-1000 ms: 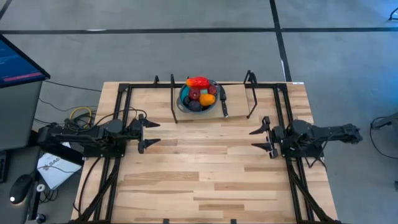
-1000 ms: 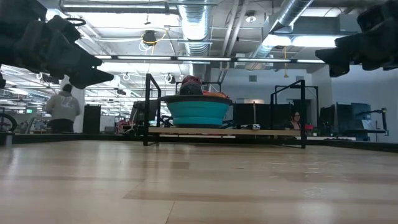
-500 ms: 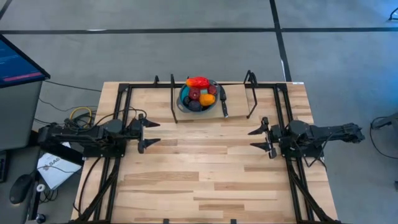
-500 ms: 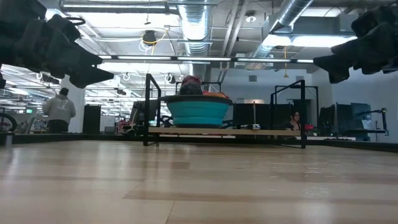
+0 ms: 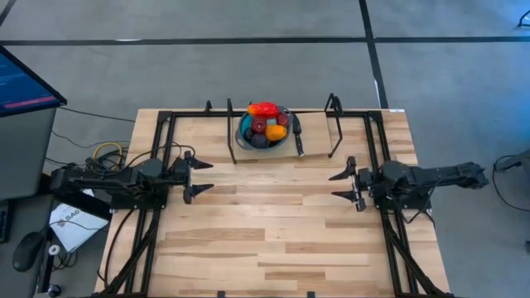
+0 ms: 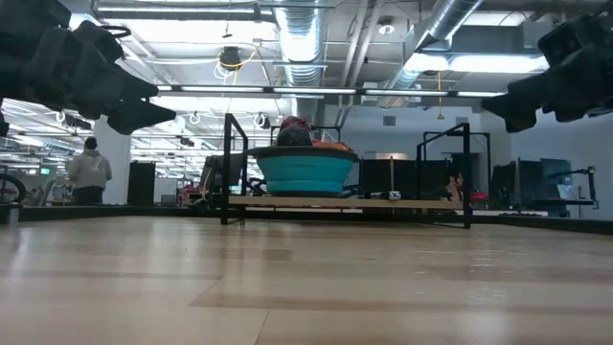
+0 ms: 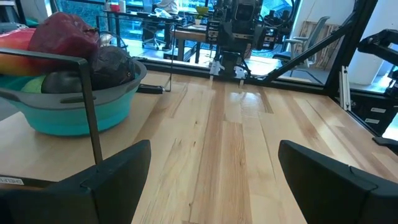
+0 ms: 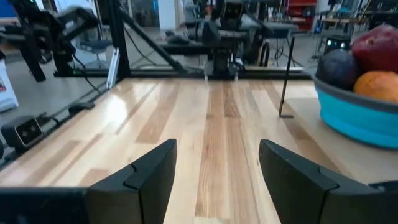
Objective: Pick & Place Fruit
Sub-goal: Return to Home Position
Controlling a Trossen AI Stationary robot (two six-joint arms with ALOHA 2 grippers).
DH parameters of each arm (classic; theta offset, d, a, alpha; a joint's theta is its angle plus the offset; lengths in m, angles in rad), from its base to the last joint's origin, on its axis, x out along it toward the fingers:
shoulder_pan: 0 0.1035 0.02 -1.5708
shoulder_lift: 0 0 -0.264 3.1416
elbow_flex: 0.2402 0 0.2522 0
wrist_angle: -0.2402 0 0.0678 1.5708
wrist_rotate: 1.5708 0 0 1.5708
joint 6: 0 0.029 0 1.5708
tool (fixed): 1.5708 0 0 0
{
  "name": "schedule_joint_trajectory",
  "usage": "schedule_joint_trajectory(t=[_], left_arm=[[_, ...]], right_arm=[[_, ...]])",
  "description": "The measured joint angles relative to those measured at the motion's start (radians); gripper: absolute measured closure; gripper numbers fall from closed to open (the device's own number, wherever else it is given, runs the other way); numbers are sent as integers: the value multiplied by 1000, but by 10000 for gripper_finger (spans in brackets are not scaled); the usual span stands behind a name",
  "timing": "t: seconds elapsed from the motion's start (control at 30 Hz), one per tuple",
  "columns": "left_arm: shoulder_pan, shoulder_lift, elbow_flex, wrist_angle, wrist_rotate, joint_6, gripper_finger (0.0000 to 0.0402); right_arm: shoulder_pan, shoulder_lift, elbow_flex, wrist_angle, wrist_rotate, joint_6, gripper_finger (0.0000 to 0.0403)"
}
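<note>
The left pincer [image 5: 201, 177] hangs released above the left side of the bench [image 5: 273, 240], its two fingers [image 7: 118, 169] spread wide with nothing between them, pointing across the bench toward the other arm. The right pincer [image 5: 335, 186] faces it from the right side, also released and empty, its fingers [image 8: 144, 174] well apart. The two pincers are level with each other, with a wide stretch of bare wood between them.

Beyond both, along the far edge of the bench, a raised wooden shelf [image 5: 315, 136] sits in a black frame. The round blue bowl [image 5: 245, 137] stands on the left part of that shelf, and the fruit [image 5: 267, 126] is heaped inside it, rising above the rim. The red-orange piece [image 5: 263, 108] lies on the far side of the heap with its long axis running left to right. Orange, maroon and dark purple pieces [image 8: 339, 65] crowd below it.

Just to the right of the bowl, a black knife [image 5: 296, 139] lies flat on the shelf, its long axis running from the far edge toward the near one, slightly slanted.

In the room behind, a person [image 6: 89, 171] stands far off at the left.
</note>
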Motion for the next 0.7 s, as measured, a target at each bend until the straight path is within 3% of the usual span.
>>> schedule_joint_trajectory(t=[0.4, 0.6, 0.7], left_arm=[[0, 0, 0, 0, 0, 0, 56], [0, 0, 0, 0, 0, 0, 56], [0, 0, 0, 0, 0, 0, 56]], right_arm=[[0, 40, 0, 6, 0, -50, 179], [-2, -112, 0, 0, 1, -53, 179], [-34, -118, 0, 5, 2, -48, 179]])
